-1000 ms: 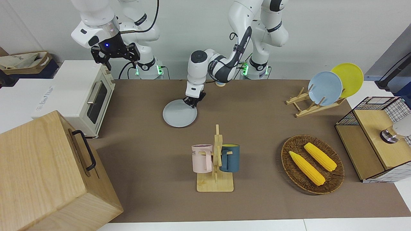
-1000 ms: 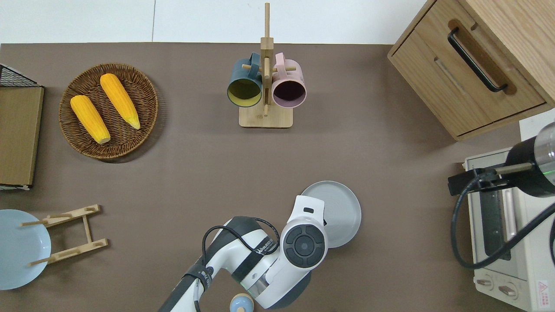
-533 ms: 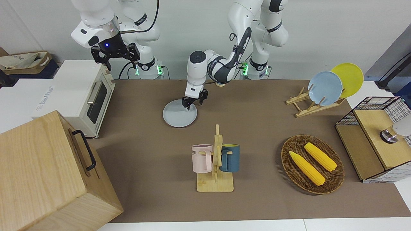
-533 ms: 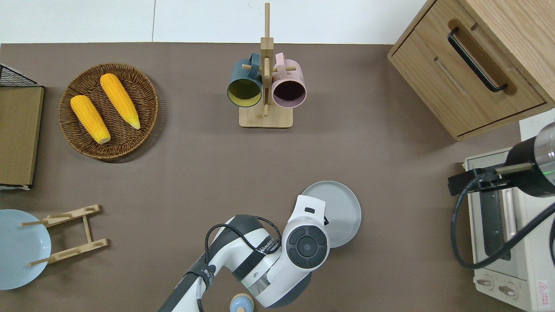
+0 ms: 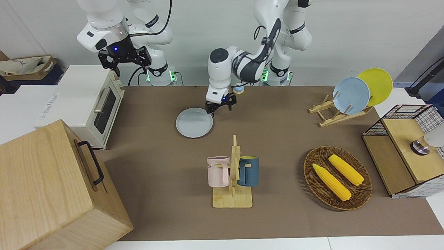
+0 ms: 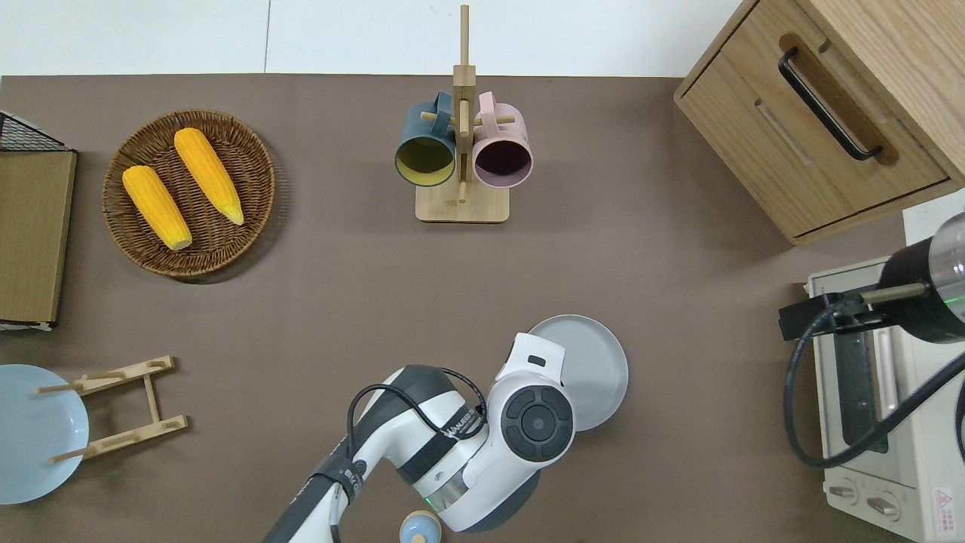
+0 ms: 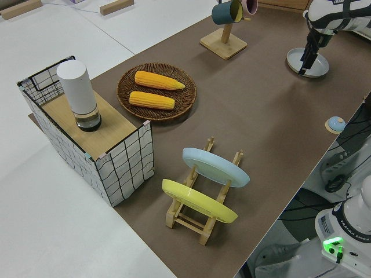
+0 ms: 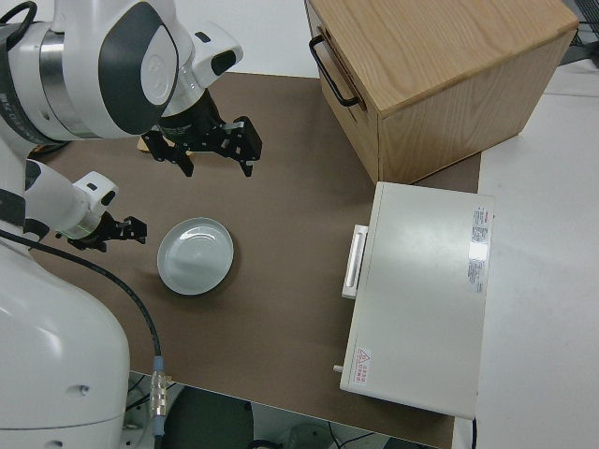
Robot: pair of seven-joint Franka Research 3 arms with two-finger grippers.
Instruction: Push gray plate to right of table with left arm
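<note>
The gray plate (image 5: 193,123) lies flat on the brown table (image 5: 284,139), toward the right arm's end from the middle; it also shows in the overhead view (image 6: 595,362). My left gripper (image 5: 220,107) is open and empty, over the plate's rim on the side toward the left arm's end. In the overhead view the left arm's wrist (image 6: 535,418) hides the gripper and part of the plate. The left side view shows the gripper (image 7: 310,53) just above the plate (image 7: 308,63). My right gripper (image 5: 124,61) is open and parked.
A mug rack (image 5: 233,180) with two mugs stands farther from the robots than the plate. A toaster oven (image 5: 86,100) and a wooden cabinet (image 5: 52,187) fill the right arm's end. A corn basket (image 5: 338,177), plate rack (image 5: 341,113) and wire crate (image 5: 404,149) sit toward the left arm's end.
My left gripper has opened, risen off the gray plate and shifted toward the left arm's end. The plate has stayed in place. The right arm has not moved.
</note>
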